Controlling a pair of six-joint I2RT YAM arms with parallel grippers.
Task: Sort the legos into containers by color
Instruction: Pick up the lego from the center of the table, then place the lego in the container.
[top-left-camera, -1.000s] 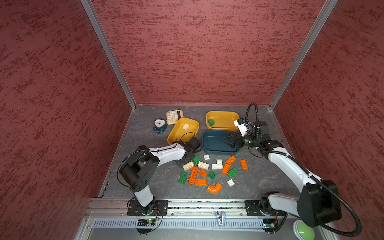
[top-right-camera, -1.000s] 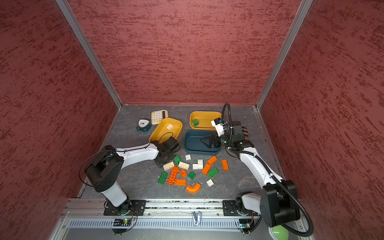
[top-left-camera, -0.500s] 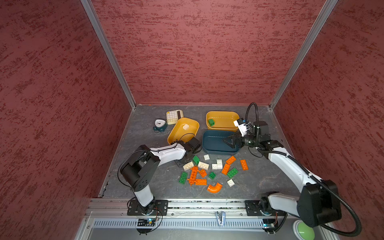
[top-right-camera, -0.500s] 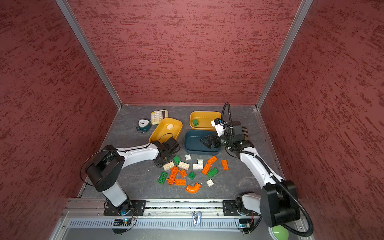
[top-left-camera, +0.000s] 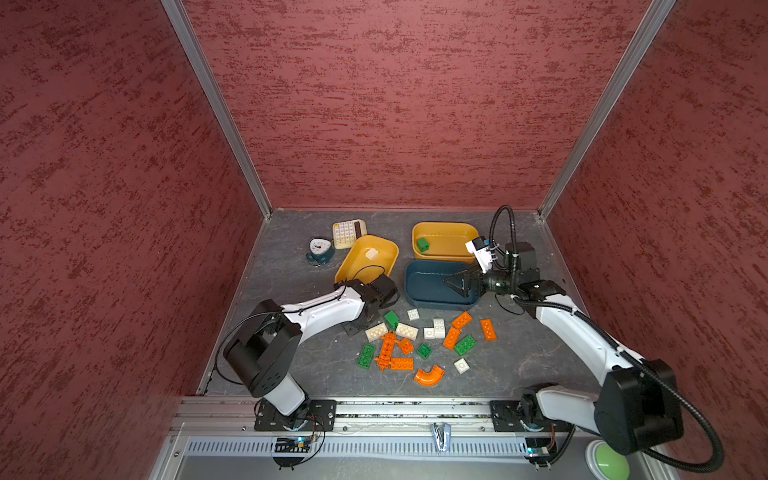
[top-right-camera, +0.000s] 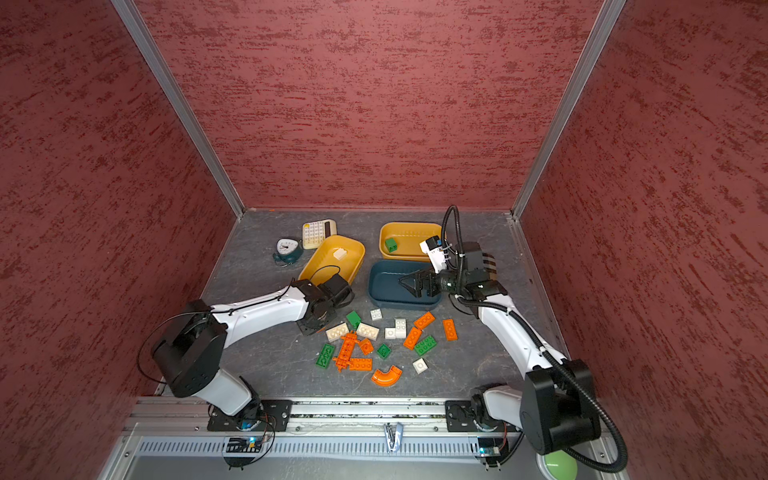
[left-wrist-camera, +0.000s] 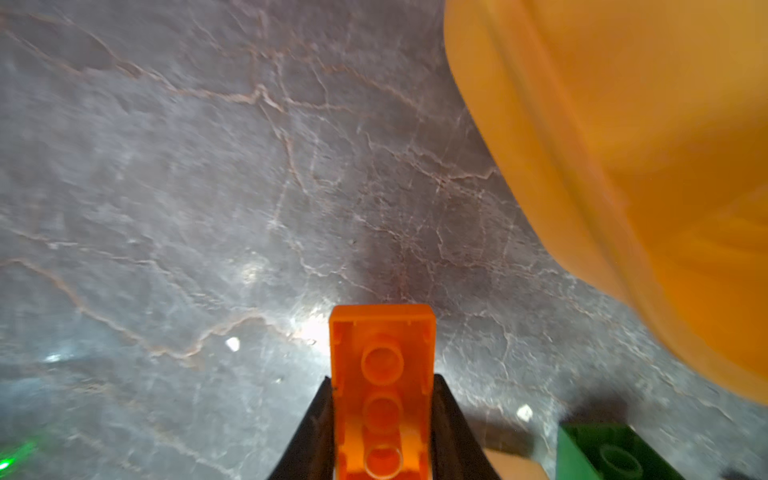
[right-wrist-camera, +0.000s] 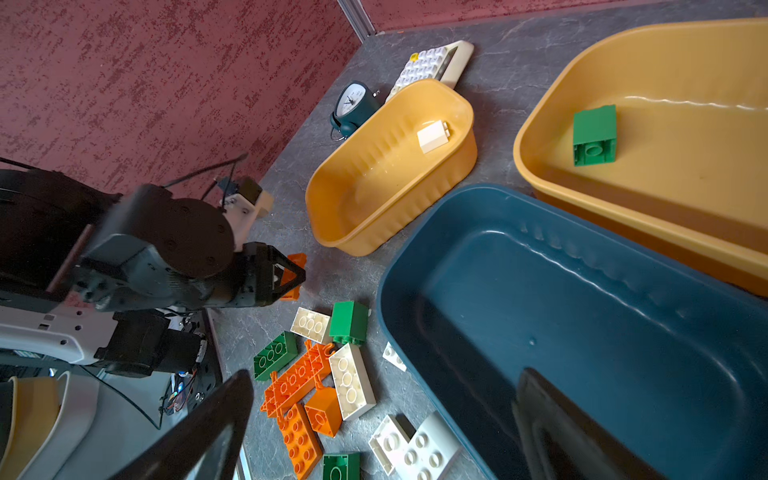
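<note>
Left gripper (left-wrist-camera: 383, 386) is clamped on a glossy orange brick (left-wrist-camera: 382, 332). The brick's hollow underside, with round tubes, faces the wrist camera. It's low over the grey veined tabletop (top-left-camera: 291, 266), just near of the left mustard tray (top-left-camera: 386, 255), at the left edge of the loose bricks (top-left-camera: 409, 345). Can't tell if the brick touches the table.

Right gripper (top-left-camera: 452, 283) is spread wide, hovering over the teal tray (top-left-camera: 432, 304).

Left mustard tray holds one white brick (top-left-camera: 371, 253). Far mustard tray (top-left-camera: 449, 227) holds one green brick (top-left-camera: 422, 244). Trays are rounded rectangles with ribbed walls.

Curved orange elbow (top-left-camera: 429, 376) lies nearest. Cream calculator (top-left-camera: 348, 233) and clock (top-left-camera: 319, 250) are far left.
</note>
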